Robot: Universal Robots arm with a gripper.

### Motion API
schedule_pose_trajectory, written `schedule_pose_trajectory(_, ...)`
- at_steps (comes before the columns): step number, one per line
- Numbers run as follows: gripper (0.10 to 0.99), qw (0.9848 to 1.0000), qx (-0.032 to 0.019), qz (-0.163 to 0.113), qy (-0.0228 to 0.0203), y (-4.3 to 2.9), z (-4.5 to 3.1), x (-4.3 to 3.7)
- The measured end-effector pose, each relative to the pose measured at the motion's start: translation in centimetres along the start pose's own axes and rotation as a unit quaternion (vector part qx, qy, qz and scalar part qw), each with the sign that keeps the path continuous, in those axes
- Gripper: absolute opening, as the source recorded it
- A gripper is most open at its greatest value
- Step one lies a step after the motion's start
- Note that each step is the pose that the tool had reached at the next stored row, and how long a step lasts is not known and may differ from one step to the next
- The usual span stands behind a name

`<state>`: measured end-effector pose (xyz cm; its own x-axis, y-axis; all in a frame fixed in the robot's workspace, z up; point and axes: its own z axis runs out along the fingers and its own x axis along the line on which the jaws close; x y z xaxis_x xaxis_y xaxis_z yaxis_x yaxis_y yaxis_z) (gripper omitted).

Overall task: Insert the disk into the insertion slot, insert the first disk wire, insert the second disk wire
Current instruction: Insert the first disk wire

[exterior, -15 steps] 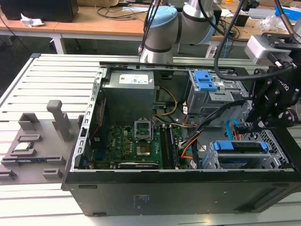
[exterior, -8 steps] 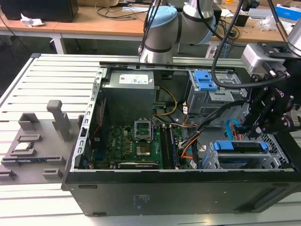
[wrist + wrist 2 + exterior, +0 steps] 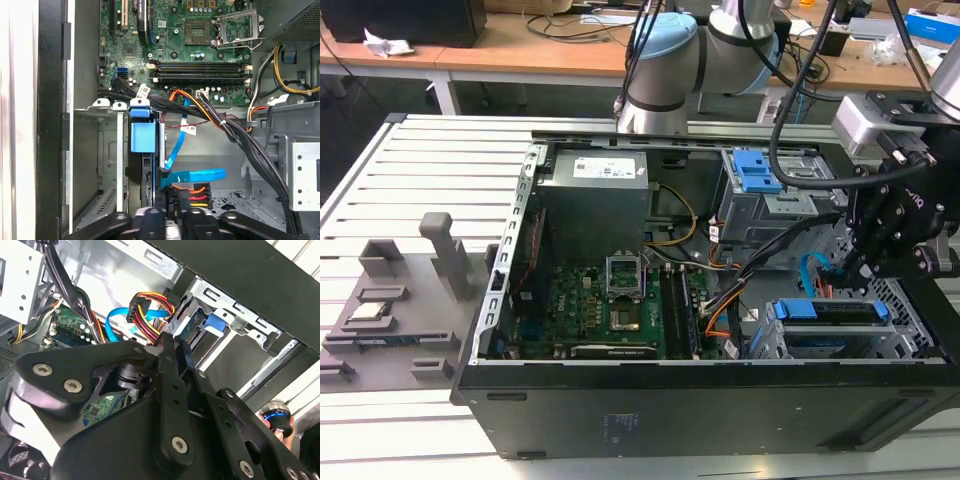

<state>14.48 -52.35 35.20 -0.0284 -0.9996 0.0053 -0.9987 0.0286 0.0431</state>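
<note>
**Disk [image 3: 143,136] in its blue carrier.** It sits in the insertion slot [image 3: 905,300], at the near corner of the computer case [image 3: 720,415] on the exterior view's right.

**Gripper [image 3: 169,344].** It stands just behind the disk's rear edge. Its jaws look drawn together on the power plug [image 3: 192,192], which trails orange, red and yellow wires. The blue data cable [image 3: 197,176] ends at the disk, just beside that plug.

**Risks, as judged.**
- A tilted plug may jam or bend the disk's contacts.
- A sideways push may knock the data cable loose.
- The stiff wires may twist the plug within the grip.

**Obstacles.**
- The black cable bundle [image 3: 252,152] crosses close by.
- The slot's sheet-metal walls flank the approach.
- The taller grey cage [image 3: 765,210] stands farther back.

The motherboard [image 3: 200,50] lies to the exterior view's left.
</note>
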Motion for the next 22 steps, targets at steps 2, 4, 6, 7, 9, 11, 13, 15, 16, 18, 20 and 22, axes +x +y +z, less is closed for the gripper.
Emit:
schedule_pose_trajectory(2,0.169,1.0,0.0,0.0,0.0,0.0,0.0,0.0)
schedule_pose_trajectory(4,0.169,1.0,0.0,0.0,0.0001,0.0,0.0,0.0)
schedule_pose_trajectory(6,0.169,1.0,0.0,0.0,0.0002,-0.02,0.01,0.3)
schedule_pose_trajectory(7,0.169,1.0,0.0,0.0,0.0005,-0.03,0.01,0.85)
schedule_pose_trajectory(9,0.169,1.0,0.0,0.0,0.0018,-0.05,0.07,1.66)
schedule_pose_trajectory(11,0.169,1.0,0.0,0.002,0.0018,-0.17,0.35,1.8)
schedule_pose_trajectory(13,0.169,1.0,-0.0001,0.009,0.0015,-0.55,0.58,1.78)
schedule_pose_trajectory(15,0.169,0.9999,-0.0002,0.01,0.0014,-0.64,0.65,1.69)
schedule_pose_trajectory(16,0.169,0.9999,-0.0002,0.012,0.0013,-0.64,0.68,1.64)
schedule_pose_trajectory(18,0.169,0.9999,-0.0002,0.015,0.0012,-0.68,0.72,1.57)
schedule_pose_trajectory(20,0.169,0.9999,-0.0002,0.016,0.0013,-0.77,0.73,1.54)
schedule_pose_trajectory(22,0.169,0.9999,-0.0002,0.016,0.0013,-0.8,0.78,1.54)
